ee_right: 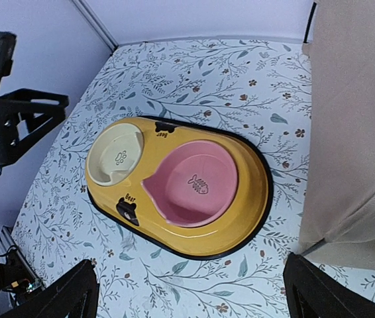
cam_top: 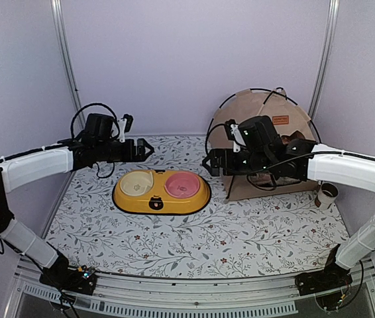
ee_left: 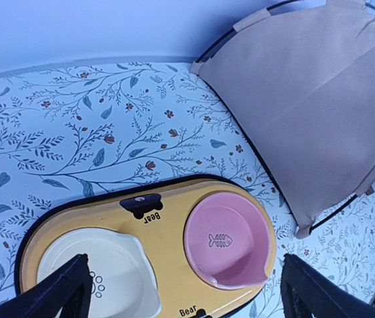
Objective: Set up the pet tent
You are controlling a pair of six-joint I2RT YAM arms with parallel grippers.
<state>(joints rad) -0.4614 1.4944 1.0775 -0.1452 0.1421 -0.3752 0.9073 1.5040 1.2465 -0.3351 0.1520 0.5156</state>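
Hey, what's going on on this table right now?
Two robot arms hover over the floral table, the left gripper and right gripper both open and empty. The beige pet tent stands arched at the back right, just behind the right gripper. A yellow double feeding bowl sits mid-table.

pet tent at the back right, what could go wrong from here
The right arm hangs just in front of the pet tent; pulling back, it could catch a black pole and tip it. The yellow feeder lies near both arms' open fingers; a low sweep could shove it.
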